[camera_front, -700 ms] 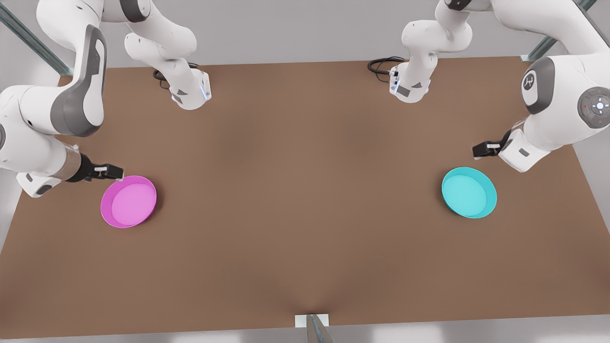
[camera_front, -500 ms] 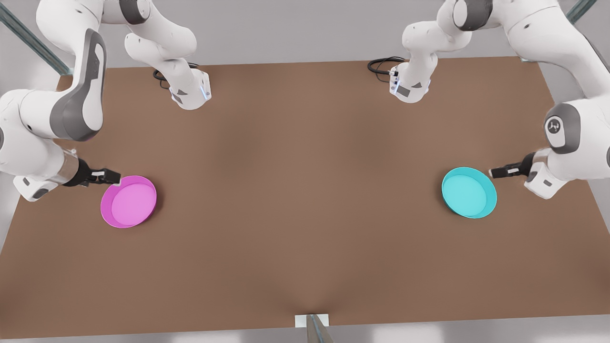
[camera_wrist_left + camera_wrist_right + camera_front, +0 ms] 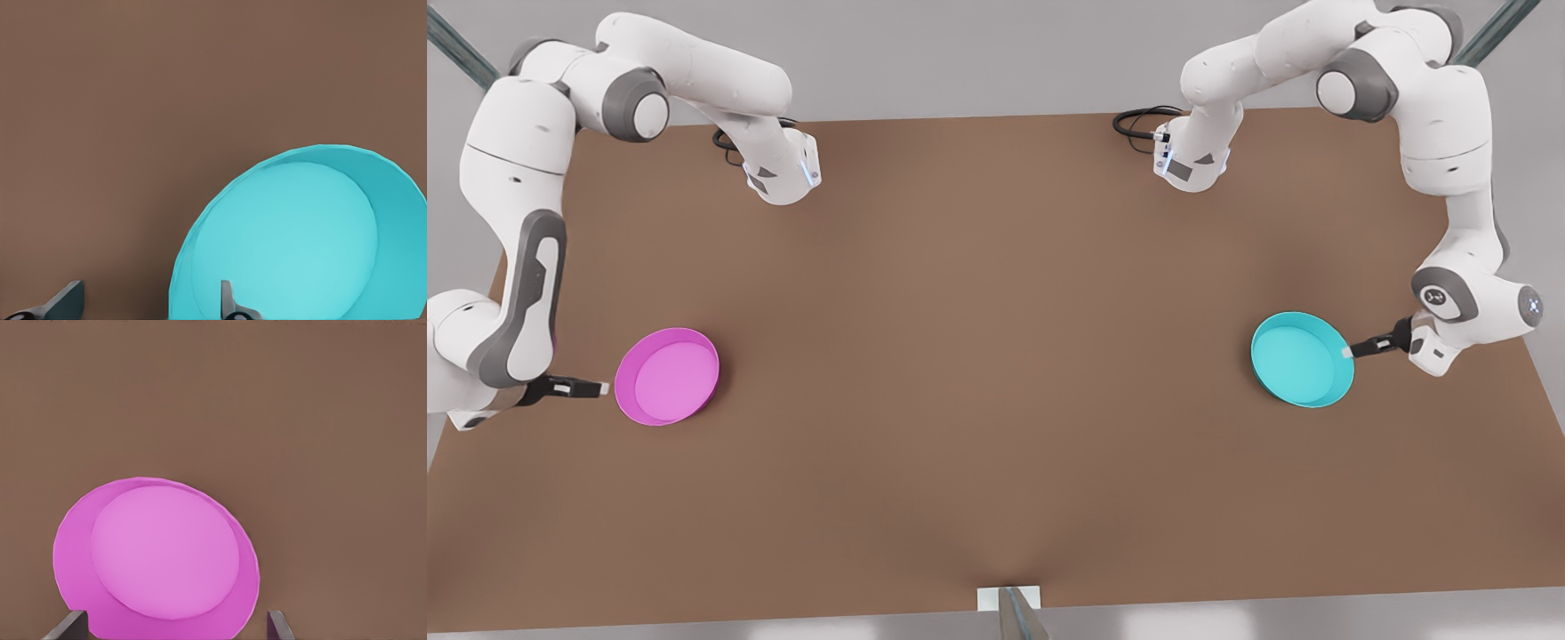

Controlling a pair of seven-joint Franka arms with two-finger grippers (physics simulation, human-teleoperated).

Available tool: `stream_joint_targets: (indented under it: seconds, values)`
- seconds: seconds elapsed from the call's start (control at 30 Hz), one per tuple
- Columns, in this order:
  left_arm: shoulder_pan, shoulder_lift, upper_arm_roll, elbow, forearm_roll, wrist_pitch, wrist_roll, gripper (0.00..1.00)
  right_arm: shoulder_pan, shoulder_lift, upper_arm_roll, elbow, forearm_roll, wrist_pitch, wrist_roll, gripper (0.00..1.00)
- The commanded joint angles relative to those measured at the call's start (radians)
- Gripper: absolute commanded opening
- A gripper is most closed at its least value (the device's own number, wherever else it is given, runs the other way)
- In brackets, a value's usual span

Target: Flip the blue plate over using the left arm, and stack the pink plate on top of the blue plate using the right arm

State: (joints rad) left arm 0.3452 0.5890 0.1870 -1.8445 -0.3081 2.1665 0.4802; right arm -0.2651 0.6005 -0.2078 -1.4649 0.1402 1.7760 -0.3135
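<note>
Cyan plastic, thin and stiff, probably light and a bit slick: the blue plate (image 3: 1302, 359) sits rim-up at the brown table's (image 3: 996, 373) front-view right. The left gripper (image 3: 1350, 352), fingers spread, straddles its rim, the sensible hold. The right gripper (image 3: 601, 388), also spread, waits just beside the pink plate (image 3: 667, 376).

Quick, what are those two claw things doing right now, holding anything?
Left gripper: open, holding nothing, its fingers straddling the blue plate rim.
Right gripper: open, holding nothing, just beside the pink plate.
</note>
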Motion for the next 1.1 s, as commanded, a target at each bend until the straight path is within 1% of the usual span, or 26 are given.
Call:
stream_joint_targets:
  seconds: [0.0, 0.1, 0.13, 0.17, 0.2, 0.23, 0.27, 0.37, 0.43, 0.47, 0.5, 0.53, 0.7, 0.77, 0.93, 0.97, 1.0, 1.03, 1.07]
  values:
    - [0.003, 0.006, 0.0, -0.028, -0.028, 0.087, 0.413, 1.0, -0.013, 0.004, -0.001, -0.003, 0.021, 0.066, -0.305, 1.0]
    - [0.003, 0.026, 0.0, -0.044, -0.028, 0.09, 0.413, 1.0, -0.045, -0.037, 0.001, -0.117, 0.025, 0.082, -0.32, 1.0]
    - [0.003, 0.026, -0.001, -0.044, -0.028, 0.084, 0.413, 1.0, -0.062, -0.076, 0.001, -0.204, 0.025, 0.176, -0.39, 1.0]
    - [0.003, 0.026, -0.003, -0.044, -0.028, 0.082, 0.411, 1.0, -0.088, -0.074, 0.001, -0.219, 0.025, 0.206, -0.447, 1.0]
    - [0.001, 0.025, -0.004, -0.042, -0.029, 0.079, 0.403, 0.83, -0.097, -0.079, 0.001, -0.232, 0.025, 0.197, -0.45, 1.0]
    - [0.001, 0.022, -0.006, -0.042, -0.029, 0.064, 0.394, 0.75, -0.1, -0.08, 0.001, -0.238, 0.025, 0.194, -0.45, 1.0]
    - [0.0, 0.011, -0.007, -0.042, -0.029, 0.038, 0.363, 0.75, -0.098, -0.068, 0.001, -0.238, 0.03, 0.206, -0.447, 1.0]
    - [-0.002, 0.008, -0.015, -0.042, -0.029, 0.032, 0.337, 0.75, -0.074, -0.007, 0.007, -0.238, 0.091, 0.266, -0.432, 1.0]
    - [-0.002, 0.006, -0.023, -0.042, -0.029, 0.033, 0.325, 0.75, -0.066, 0.015, 0.011, -0.238, 0.091, 0.295, -0.434, 1.0]
    - [-0.002, 0.006, -0.027, -0.042, -0.029, 0.033, 0.308, 0.69, -0.066, 0.01, 0.013, -0.238, 0.099, 0.304, -0.434, 1.0]
    - [-0.002, 0.008, -0.029, -0.042, -0.029, 0.033, 0.308, 0.58, -0.075, 0.005, 0.013, -0.249, 0.165, 0.318, -0.444, 1.0]
    - [-0.002, 0.008, -0.029, -0.042, -0.028, 0.032, 0.308, 0.58, -0.082, 0.001, 0.016, -0.29, 0.174, 0.399, -0.458, 1.0]
    - [-0.002, 0.014, -0.035, -0.036, -0.028, 0.039, 0.307, 0.58, -0.083, -0.005, 0.018, -0.292, 0.174, 0.405, -0.506, 1.0]
    - [-0.002, 0.014, -0.037, -0.038, -0.028, 0.041, 0.297, 0.47, -0.083, -0.005, 0.018, -0.292, 0.174, 0.411, -0.526, 1.0]
    - [-0.003, 0.028, -0.037, -0.033, -0.029, 0.047, 0.299, 0.47, -0.091, -0.005, 0.015, -0.319, 0.173, 0.401, -0.561, 1.0]
    - [-0.003, 0.028, -0.037, -0.032, -0.029, 0.045, 0.297, 0.39, -0.089, -0.005, 0.015, -0.318, 0.173, 0.402, -0.562, 1.0]
    - [-0.003, 0.028, -0.037, -0.032, -0.032, 0.044, 0.29, 0.24, -0.091, 0.007, 0.015, -0.318, 0.173, 0.413, -0.575, 1.0]
    - [-0.003, 0.028, -0.037, -0.032, -0.032, 0.041, 0.282, 0.21, -0.092, 0.005, 0.015, -0.319, 0.173, 0.41, -0.575, 1.0]
    - [-0.003, 0.028, -0.037, -0.032, -0.032, 0.038, 0.268, 0.21, -0.092, 0.005, 0.015, -0.318, 0.173, 0.408, -0.575, 1.0]
